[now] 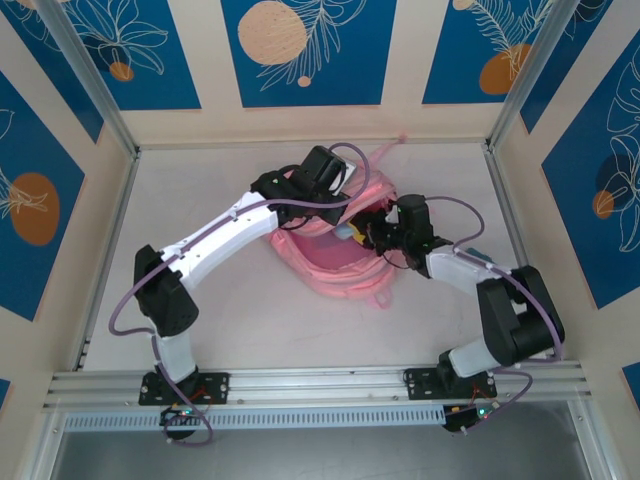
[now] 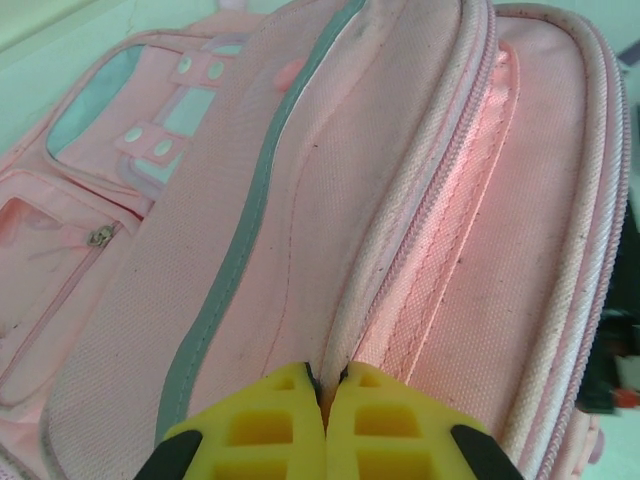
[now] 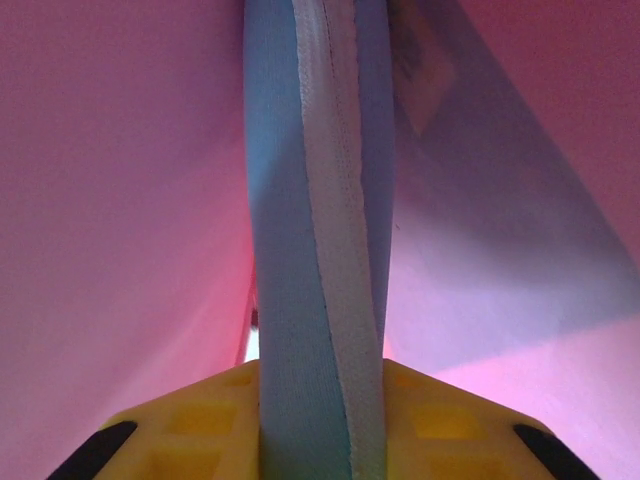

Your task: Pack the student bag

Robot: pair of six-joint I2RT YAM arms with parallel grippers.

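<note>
The student bag (image 1: 330, 262) lies mid-counter (image 1: 230, 320). The left claw (image 2: 325, 388) is clenched on its opening's edge. The right claw (image 3: 320, 400), inside, grips a flat blue thing (image 3: 300, 200). Best lift the mouth wide and slide it deep before releasing.

This looks like a robotics lab test cell, not a lived-in room. An aluminium rail (image 1: 320, 378) runs along the near edge of a bare white table (image 1: 240, 330), and two robot arm bases are bolted onto it, one (image 1: 182, 386) toward its left end and one (image 1: 458, 384) toward its right. Just in front of the rail lies a slotted cable duct (image 1: 300, 416). Beyond the rail, aluminium posts (image 1: 85, 75) frame cream walls carrying blue panels (image 1: 300, 50) printed with leaves and orange discs.
</note>
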